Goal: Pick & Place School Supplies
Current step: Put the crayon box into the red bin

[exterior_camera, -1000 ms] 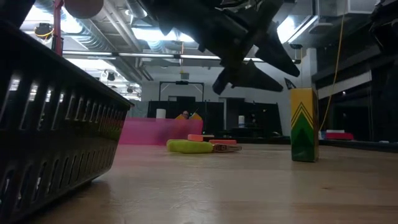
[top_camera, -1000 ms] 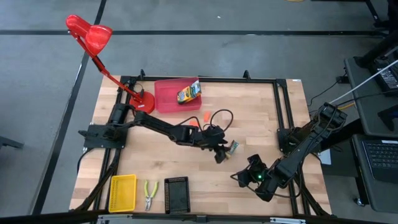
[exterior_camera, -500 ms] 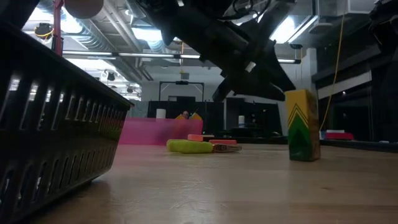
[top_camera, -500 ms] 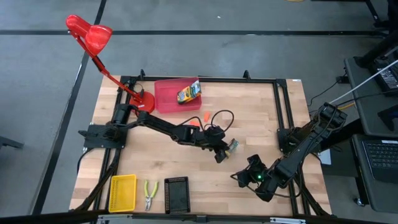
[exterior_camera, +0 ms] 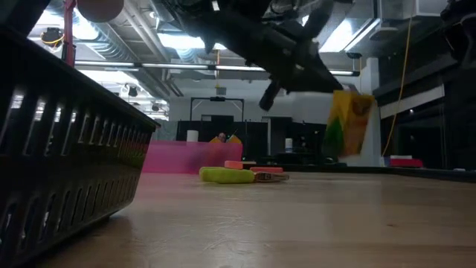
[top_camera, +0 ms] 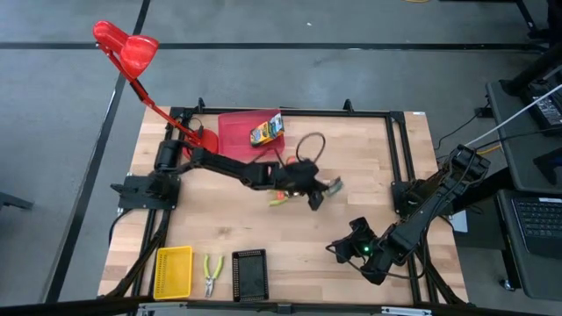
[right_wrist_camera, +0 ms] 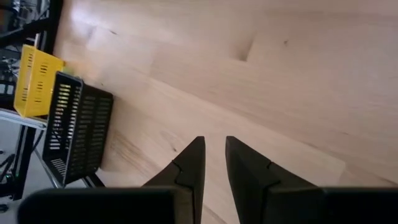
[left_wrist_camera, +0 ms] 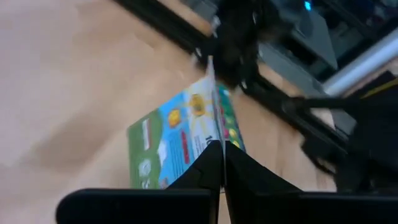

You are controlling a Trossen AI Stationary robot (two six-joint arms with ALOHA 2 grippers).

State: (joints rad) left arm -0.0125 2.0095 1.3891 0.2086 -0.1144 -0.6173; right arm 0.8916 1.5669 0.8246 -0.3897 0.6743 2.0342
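My left gripper (top_camera: 321, 191) is shut on a green-and-yellow printed box (exterior_camera: 348, 123) near the table's middle; the box also shows in the middle of the left wrist view (left_wrist_camera: 177, 140). A second printed box (top_camera: 268, 132) lies in the red tray (top_camera: 235, 139) at the far edge. A yellow-green-handled tool (exterior_camera: 225, 175) and flat orange pieces (exterior_camera: 259, 170) lie on the table under my left arm. My right gripper (right_wrist_camera: 211, 149) waits low at the near right, fingers slightly apart with nothing between them. My left gripper holds the box by its upper end (exterior_camera: 341, 95), the fingers slanting down at it from the table's left. In the wrist view the fingers (left_wrist_camera: 214, 165) meet at an edge of the box (left_wrist_camera: 214, 134) and hide the contact. The box hangs tilted, clear of the table.
A yellow tray (top_camera: 173, 270), a pair of yellow-handled pliers (top_camera: 212, 274) and a black mesh tray (top_camera: 249, 276) sit along the near edge. The red desk lamp (top_camera: 132, 53) stands at the far left corner. Bare wood lies between both grippers.
My left gripper has shut on the box that stood upright on the table, then risen and gone toward the far edge. The box has come off the table and tipped over at a slant. The yellow-green tool under the arm has come into the high view.
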